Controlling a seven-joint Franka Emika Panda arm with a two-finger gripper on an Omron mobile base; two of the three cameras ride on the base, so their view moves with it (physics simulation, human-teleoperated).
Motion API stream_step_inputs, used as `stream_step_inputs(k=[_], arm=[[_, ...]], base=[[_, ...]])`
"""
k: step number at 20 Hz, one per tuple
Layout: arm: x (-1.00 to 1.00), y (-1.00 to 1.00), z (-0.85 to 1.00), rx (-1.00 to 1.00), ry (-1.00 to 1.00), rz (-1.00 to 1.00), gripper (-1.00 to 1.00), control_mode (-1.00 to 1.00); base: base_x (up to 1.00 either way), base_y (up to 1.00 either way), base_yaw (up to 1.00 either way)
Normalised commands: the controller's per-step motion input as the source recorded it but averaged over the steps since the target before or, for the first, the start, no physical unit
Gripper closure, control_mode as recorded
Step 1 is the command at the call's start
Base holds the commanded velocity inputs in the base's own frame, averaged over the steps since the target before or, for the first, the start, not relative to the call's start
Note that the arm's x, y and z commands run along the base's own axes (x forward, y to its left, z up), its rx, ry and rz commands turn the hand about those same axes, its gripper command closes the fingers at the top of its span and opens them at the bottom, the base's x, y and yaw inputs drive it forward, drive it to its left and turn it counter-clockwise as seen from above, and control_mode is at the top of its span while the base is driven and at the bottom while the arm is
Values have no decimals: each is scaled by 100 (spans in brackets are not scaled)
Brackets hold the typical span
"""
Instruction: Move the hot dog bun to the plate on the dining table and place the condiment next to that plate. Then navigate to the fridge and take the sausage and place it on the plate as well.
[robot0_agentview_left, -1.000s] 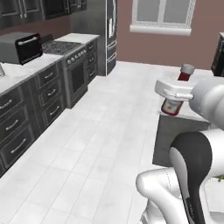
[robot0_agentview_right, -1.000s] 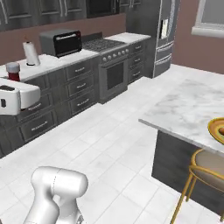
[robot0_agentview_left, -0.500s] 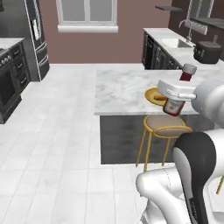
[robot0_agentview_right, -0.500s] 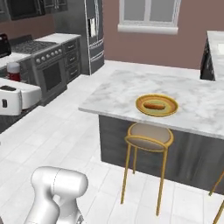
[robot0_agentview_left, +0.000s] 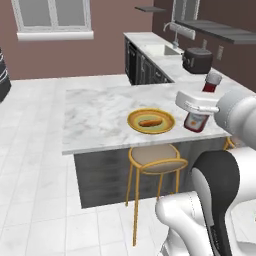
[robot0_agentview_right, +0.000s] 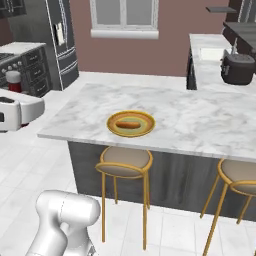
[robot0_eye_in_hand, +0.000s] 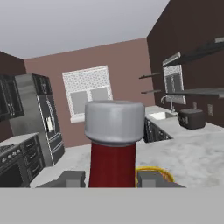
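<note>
The condiment (robot0_agentview_left: 196, 121), a red ketchup bottle with a pale cap (robot0_eye_in_hand: 114, 122), is held in my gripper (robot0_agentview_left: 199, 106), which is shut on it. It hangs in front of the dining table (robot0_agentview_left: 95, 115). In the hand view the fingertips (robot0_eye_in_hand: 72, 178) stand on either side of the bottle. The hot dog bun (robot0_agentview_left: 149, 122) lies on the yellow plate (robot0_agentview_left: 167, 120) near the table's front edge, left of the bottle. From the right base view the plate (robot0_agentview_right: 147, 122) and bun (robot0_agentview_right: 128, 124) sit mid-table, the gripper (robot0_agentview_right: 15, 112) at far left. The fridge (robot0_agentview_right: 60, 42) stands at the back left. The sausage is out of view.
Gold stools (robot0_agentview_left: 152, 159) (robot0_agentview_right: 240, 182) stand under the table's front edge. A counter with a sink (robot0_agentview_left: 160, 50) and a dark appliance (robot0_agentview_right: 239, 67) runs behind the table on the right. White tiled floor lies open to the left of the table.
The base has turned and driven, so the views swung from the kitchen counters to the dining table, which now sits closer and more central. The bottle stays in the gripper.
</note>
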Motion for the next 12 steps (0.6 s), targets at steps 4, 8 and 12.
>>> stream_step_inputs(k=[4,8,12], arm=[[0,0,0,0,0,0,100,100],[0,0,0,0,0,0,100,100],[0,0,0,0,0,0,100,100]], base=[[66,-77,-2],[74,-60,2],[81,-41,1]])
